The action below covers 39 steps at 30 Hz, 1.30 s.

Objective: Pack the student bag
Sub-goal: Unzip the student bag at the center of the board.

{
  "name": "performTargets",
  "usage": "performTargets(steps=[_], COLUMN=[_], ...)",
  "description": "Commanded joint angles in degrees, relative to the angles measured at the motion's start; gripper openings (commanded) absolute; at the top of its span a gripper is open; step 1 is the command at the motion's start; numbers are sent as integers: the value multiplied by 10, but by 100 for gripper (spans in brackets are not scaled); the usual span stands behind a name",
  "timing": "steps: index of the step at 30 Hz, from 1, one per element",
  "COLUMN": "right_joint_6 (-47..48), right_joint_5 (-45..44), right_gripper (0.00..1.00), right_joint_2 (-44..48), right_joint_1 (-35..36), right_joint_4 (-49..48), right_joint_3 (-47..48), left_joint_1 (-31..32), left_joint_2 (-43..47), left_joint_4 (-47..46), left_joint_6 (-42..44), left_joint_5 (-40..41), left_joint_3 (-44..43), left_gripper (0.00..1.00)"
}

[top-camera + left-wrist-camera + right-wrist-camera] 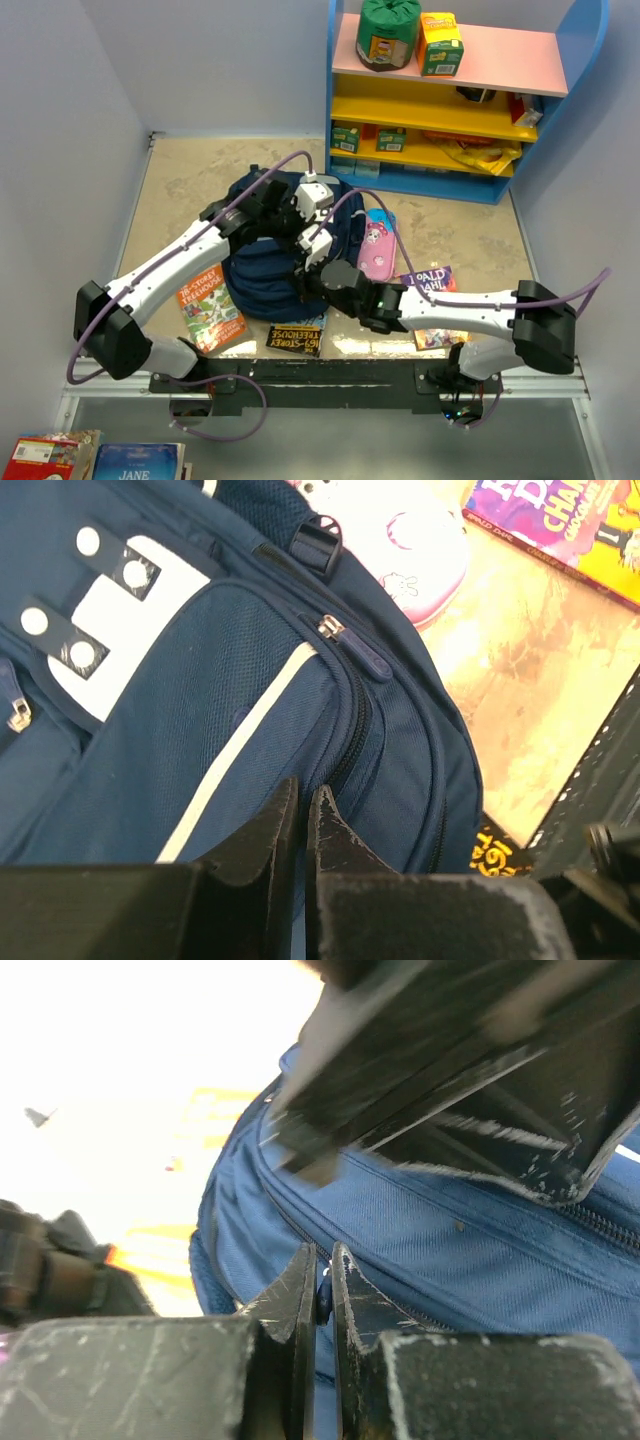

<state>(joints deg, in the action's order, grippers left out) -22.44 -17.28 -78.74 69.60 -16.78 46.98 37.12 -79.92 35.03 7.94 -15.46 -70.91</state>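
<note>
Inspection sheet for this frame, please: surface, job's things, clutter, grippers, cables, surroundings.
Surface: mottled beige table; no spills seen.
Job's things: navy student bag lying mid-table; visible zips look closed.
Clutter: pink pencil case beside the bag; orange Treehouse book, black Treehouse book and Roald Dahl book near the front edge.
Grippers: left gripper and right gripper both shut, tips at the bag's zip seams; a grip cannot be confirmed.
Cables: purple cables loop along both arms.
Surroundings: stocked blue shelf unit behind; more books below the near edge.
</note>
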Motion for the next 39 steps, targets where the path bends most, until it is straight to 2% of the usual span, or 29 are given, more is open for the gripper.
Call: performTargets(steps=[1, 5, 9, 17, 23, 24, 25, 26, 27, 28, 29, 32, 33, 35, 37, 38, 39], right_joint_6=[35, 63, 106, 135, 139, 130, 128, 125, 117, 113, 108, 73, 58, 43, 14, 6, -8], right_joint_5=[-14, -41, -14, 38, 36, 27, 15, 1, -24, -33, -40, -69, -72, -58, -31, -29, -24], right_gripper=[0, 0, 0, 0, 2, 8, 21, 46, 56, 61, 71, 93, 97, 99, 99, 99, 99], right_joint_2=[-12, -33, -92, -228, -269, -253, -241, -227, -202, -189, -178, -122, -105, -47, 0, 56, 78], right_joint_1=[79, 90, 104, 123, 123, 123, 123, 122, 120, 117, 113, 92, 77, 54, -1, -23, -72], right_joint_4=[-38, -85, -87, -79, -49, -44, -41, -34, -29, -20, 2, 42, 50, 73, 81, 80, 83], right_joint_3=[19, 21, 86, 213, 260, 254, 247, 229, 220, 214, 201, 168, 158, 127, 97, 63, 50], left_joint_1=[-30, -43, -62, -71, -71, -71, -71, -71, -71, -71, -71, -70, -71, -71, -71, -71, -71], left_joint_2=[-14, -20, -33, -46, -35, -25, -19, -11, 1, 7, 13, 31, 41, 49, 59, 60, 65], left_joint_4=[-139, -136, -136, -147, -145, -142, -141, -143, -146, -145, -144, -137, -137, -133, -130, -128, -127], left_joint_6=[-65, -100, -123, -142, -122, -102, -88, -82, -45, -32, -22, 15, 30, 45, 56, 59, 63], left_joint_5=[110, 140, 179, 113, 115, 119, 124, 128, 127, 127, 127, 118, 113, 112, 115, 109, 104], left_joint_3=[-74, -97, -119, -128, -128, -125, -122, -119, -109, -106, -102, -81, -70, -60, -47, -44, -36], left_gripper=[0, 0, 0, 0, 0, 0, 0, 0, 0, 0, 0, 0, 0, 0, 0, 0, 0])
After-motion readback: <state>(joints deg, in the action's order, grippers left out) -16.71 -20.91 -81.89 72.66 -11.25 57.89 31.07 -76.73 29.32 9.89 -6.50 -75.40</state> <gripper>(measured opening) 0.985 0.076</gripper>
